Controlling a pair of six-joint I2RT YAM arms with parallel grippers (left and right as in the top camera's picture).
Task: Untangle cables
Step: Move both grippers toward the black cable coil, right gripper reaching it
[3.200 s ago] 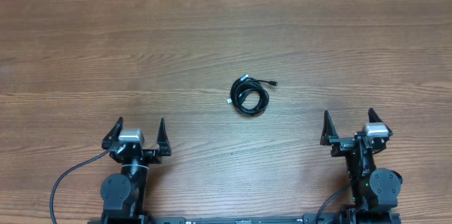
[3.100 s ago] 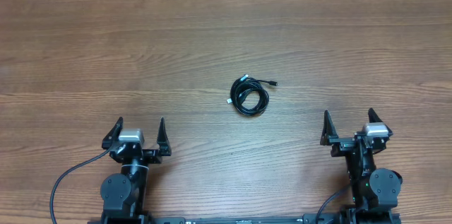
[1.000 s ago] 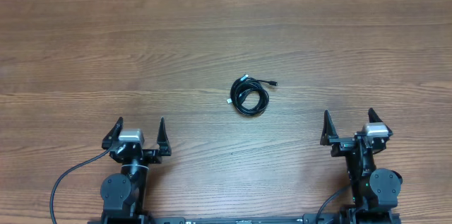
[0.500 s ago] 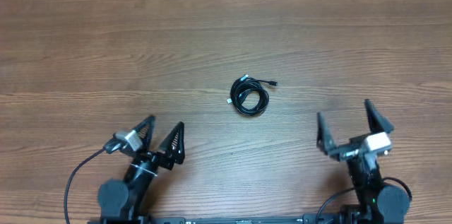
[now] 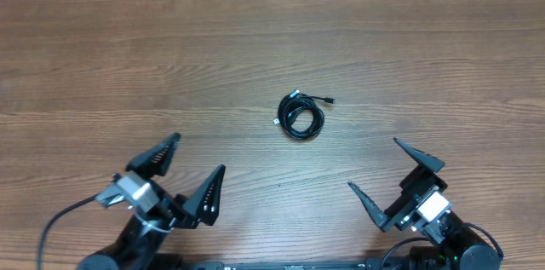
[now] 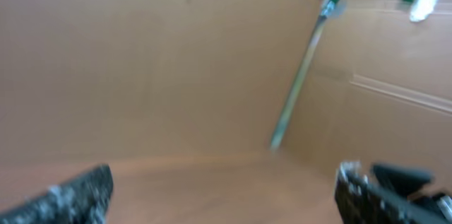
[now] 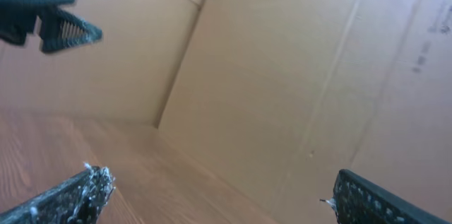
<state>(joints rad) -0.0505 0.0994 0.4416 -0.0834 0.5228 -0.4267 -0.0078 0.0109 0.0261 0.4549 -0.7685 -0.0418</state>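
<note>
Tools: left gripper (image 5: 201, 152), by the near edge left of centre, jaws spread wide, empty, tips aimed toward the far right corner. right gripper (image 5: 372, 163), by the near edge right of centre, likewise wide and empty, tips aimed toward the far left corner.

Item: cables (image 5: 302, 117), one small black coil, flat on the worktop (image 5: 128, 48) about mid-depth, slightly right of centre, well apart from both grippers. The coil is roughly round with no clear long axis. Short plug ends stick out toward the far, left and right edges.

Relation: coil lies ahead of and between the grippers. The right one looks somewhat nearer.

Views: only the overhead shows the coil. Both wrist cameras point high, showing own fingers (image 7: 63, 199) and a cardboard wall (image 7: 282, 75), and the left one is blurred.
</note>
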